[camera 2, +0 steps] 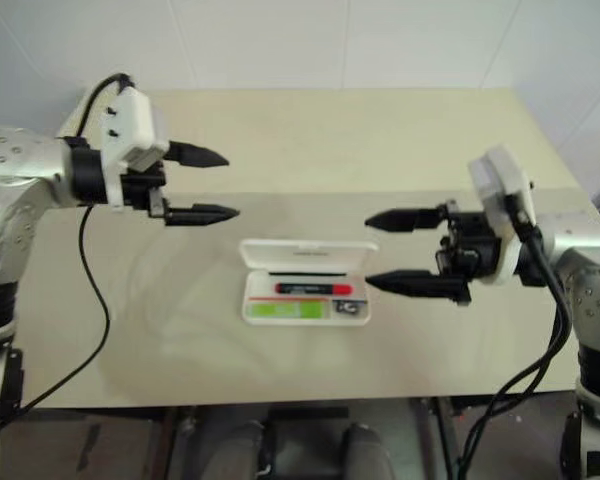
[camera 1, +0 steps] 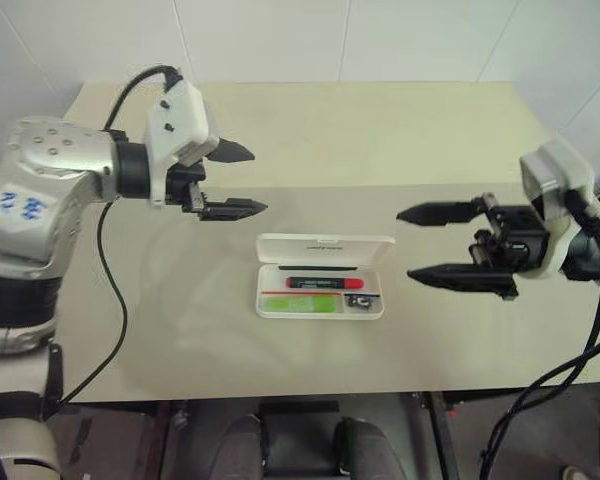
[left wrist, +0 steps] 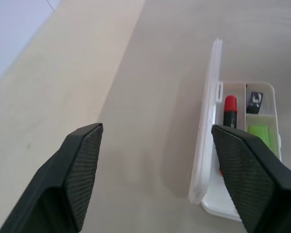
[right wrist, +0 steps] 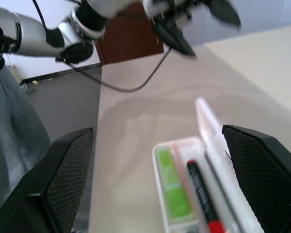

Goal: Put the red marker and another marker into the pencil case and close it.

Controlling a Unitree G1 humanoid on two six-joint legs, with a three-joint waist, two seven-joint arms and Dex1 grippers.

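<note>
The white pencil case (camera 1: 273, 303) lies open in the middle of the table, its lid (camera 1: 325, 247) raised on the far side. Inside it the red marker (camera 1: 324, 283) lies lengthwise, and the lime-green marker (camera 1: 300, 303) lies in front of it. My left gripper (camera 1: 237, 180) hovers open above and to the left of the case, holding nothing. To the right of the case my right gripper (camera 1: 430, 244) hangs open and empty, pointing at it. The right wrist view shows the case (right wrist: 161, 147) with the green marker (right wrist: 173, 187) and red marker (right wrist: 203, 200) in it.
A small black clip-like object (camera 1: 360, 300) sits in the case's right compartment. The beige table (camera 1: 310, 130) ends at a white wall behind, and its front edge is near me. Bare tabletop surrounds the case on all sides.
</note>
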